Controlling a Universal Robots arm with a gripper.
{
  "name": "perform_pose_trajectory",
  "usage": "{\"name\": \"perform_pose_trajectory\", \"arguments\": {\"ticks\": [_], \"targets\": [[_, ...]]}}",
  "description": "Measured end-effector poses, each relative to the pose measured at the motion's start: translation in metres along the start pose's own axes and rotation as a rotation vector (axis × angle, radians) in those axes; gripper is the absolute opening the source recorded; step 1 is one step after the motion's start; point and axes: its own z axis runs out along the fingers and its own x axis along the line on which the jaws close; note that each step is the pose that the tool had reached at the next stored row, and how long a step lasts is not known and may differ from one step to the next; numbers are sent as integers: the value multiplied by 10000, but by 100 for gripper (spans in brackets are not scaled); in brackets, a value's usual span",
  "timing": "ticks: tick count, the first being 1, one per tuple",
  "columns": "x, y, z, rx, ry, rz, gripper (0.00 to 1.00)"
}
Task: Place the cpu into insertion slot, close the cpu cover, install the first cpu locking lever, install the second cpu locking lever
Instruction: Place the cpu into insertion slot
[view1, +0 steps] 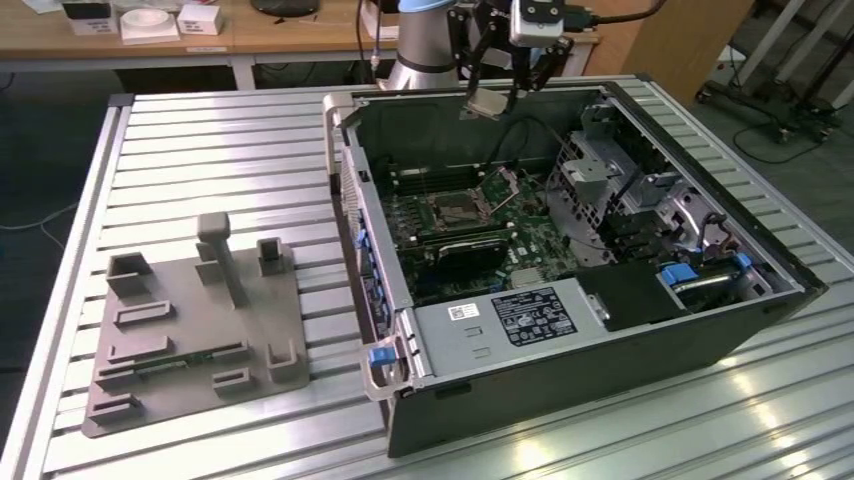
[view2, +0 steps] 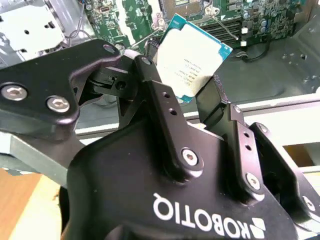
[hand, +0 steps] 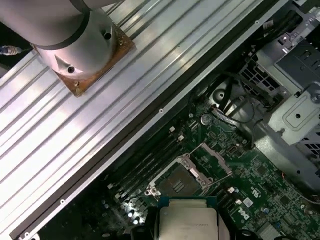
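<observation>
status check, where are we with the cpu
gripper shut on cpu, held above open pc case. insertion slot empty, cpu cover raised. nothing seen blocking the slot.

Silvery cpu (view2: 195, 55) held aloft, tilted — insertion slot (hand: 177, 184) bare — cpu cover (view1: 511, 187) raised

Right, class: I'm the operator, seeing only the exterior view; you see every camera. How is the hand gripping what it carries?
Observer: In the second wrist view the hand pinches the cpu by two opposite edges, printed metal top facing the camera.
Operator: Is the insertion slot free?
Observer: Yes; the first wrist view shows the insertion slot with no chip in it.
Operator: And the cpu cover?
Observer: There the cpu cover stands swung open, off the slot.
</observation>
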Motion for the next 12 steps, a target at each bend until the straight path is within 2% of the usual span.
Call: {"name": "perform_pose_trajectory", "arguments": {"ticks": [1,12], "targets": [[0,0,3,-6,-24,271,54],[0,-1,10,-23,-105,1173,54]]}}
